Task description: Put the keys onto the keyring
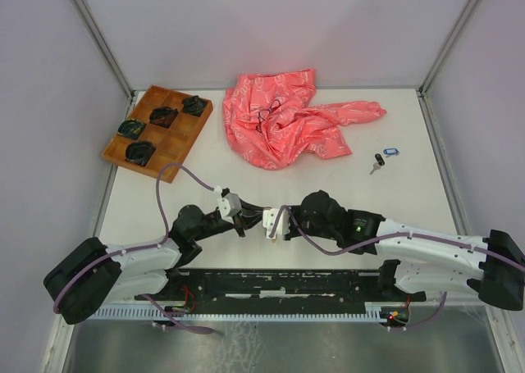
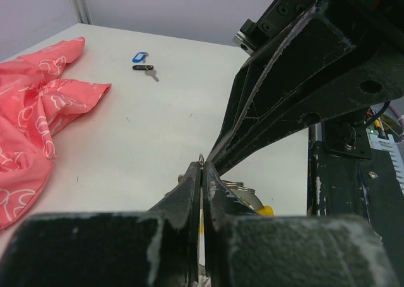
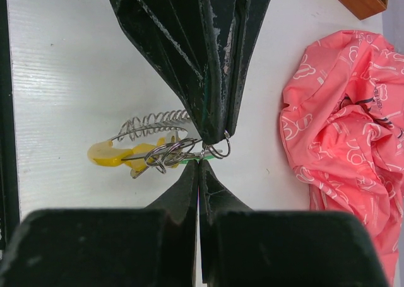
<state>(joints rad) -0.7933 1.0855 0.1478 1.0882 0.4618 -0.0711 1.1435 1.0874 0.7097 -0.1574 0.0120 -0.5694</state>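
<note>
Both shut, left claw and right claw meet; only right wrist view clearly shows the keyring

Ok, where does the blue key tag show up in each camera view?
Top external: blue key tag right of centre on the table, just right of the pink cloth.
Left wrist: upper left, beyond the cloth's tip.
Right wrist: not in it.
Shared landmark: the pink cloth, in all three views.
</note>
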